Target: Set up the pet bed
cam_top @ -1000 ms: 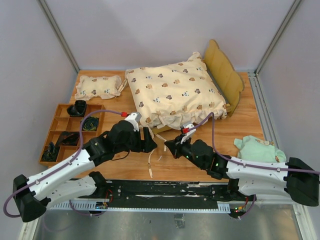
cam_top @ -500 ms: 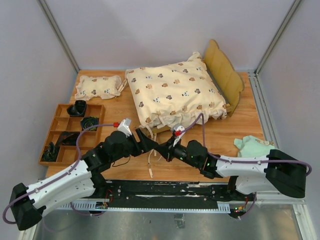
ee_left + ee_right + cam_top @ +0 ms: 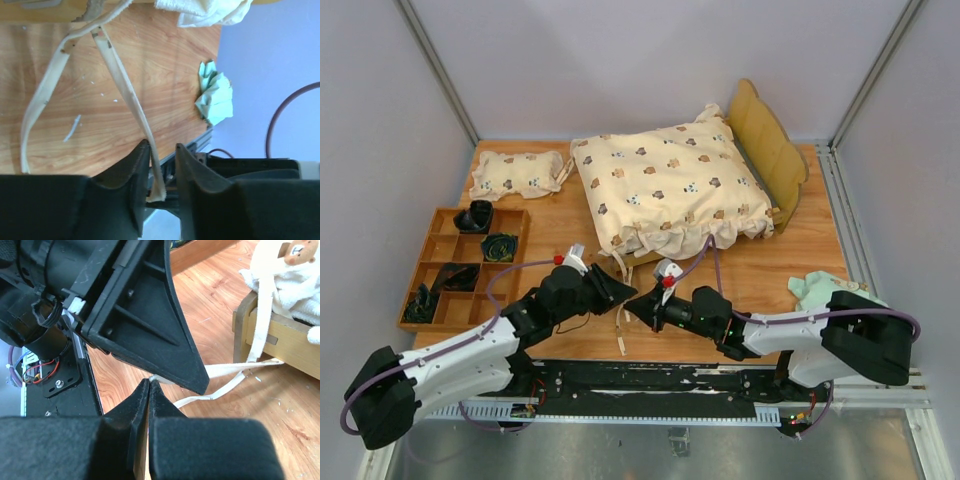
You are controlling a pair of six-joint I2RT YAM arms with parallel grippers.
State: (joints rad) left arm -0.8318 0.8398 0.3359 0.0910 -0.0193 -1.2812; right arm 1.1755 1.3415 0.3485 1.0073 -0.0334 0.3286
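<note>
The pet bed sits at the back right of the worktop. Its wavy wooden headboard is on the right, and a cream bear-print quilt is piled over the frame. Thin cream tie straps trail from the bed's near corner onto the wood.

Both arms meet just in front of that corner. The left fingers stand a narrow gap apart, with one strap running through the gap and not visibly clamped. The right fingers are pressed together at the tips, right beside the strap. It cannot be told whether they have pinched it.

The main risk appears to be the strap slipping out of the loose left fingers if either arm pulls. The two grippers are nearly touching, so a small misjudged move could knock them together. A hard tug might also drag the quilt off the frame.
</note>
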